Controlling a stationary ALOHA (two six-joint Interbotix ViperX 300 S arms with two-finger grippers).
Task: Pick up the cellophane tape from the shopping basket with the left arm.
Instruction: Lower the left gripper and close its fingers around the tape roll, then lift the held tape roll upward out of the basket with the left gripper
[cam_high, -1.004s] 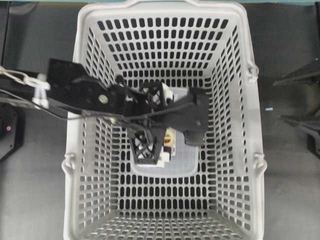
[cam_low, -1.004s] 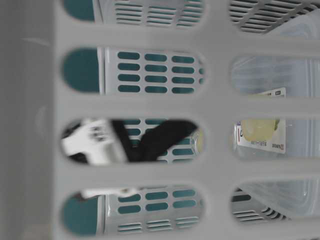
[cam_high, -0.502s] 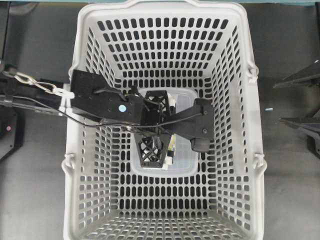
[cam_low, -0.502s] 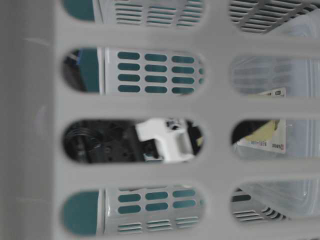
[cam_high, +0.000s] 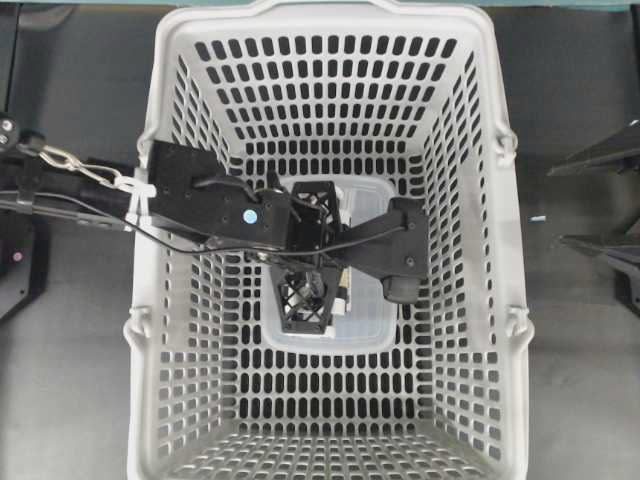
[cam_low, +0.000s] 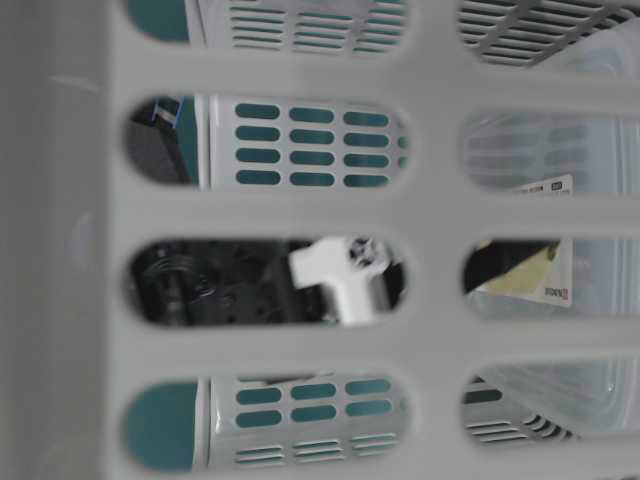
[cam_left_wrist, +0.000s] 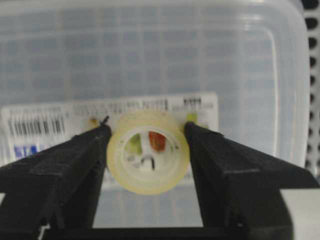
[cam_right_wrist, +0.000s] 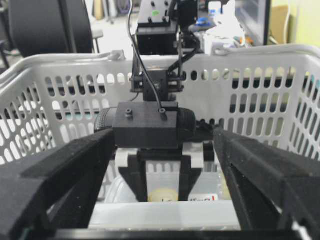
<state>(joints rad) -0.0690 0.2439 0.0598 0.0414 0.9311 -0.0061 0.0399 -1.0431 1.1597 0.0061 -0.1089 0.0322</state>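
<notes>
Tape (cam_left_wrist: 148, 158): small yellowish roll, lying flat on the lid of the container (cam_left_wrist: 150, 60), over its printed label (cam_left_wrist: 45, 125), inside the basket (cam_high: 170, 120).
Handling: judged light and rigid; the smooth rim may slip, and the roll could skate on the slick lid if nudged off-centre.
Hold point: opposite sides of the outer rim, across the widest line.
Left gripper (cam_left_wrist: 147, 145): fingers (cam_left_wrist: 75, 160) bracket the roll, one at each side, touching or just short of the rim; whether they press it cannot be told.
Left arm (cam_high: 215, 205): reaches over the left wall down into the basket.
Right gripper (cam_right_wrist: 165, 165): fingers spread wide, holding nothing, outside the basket.
Progress: grasp is at closing stage; lift not yet done.
Counter (cam_high: 70, 380): dark, carries the basket.
</notes>
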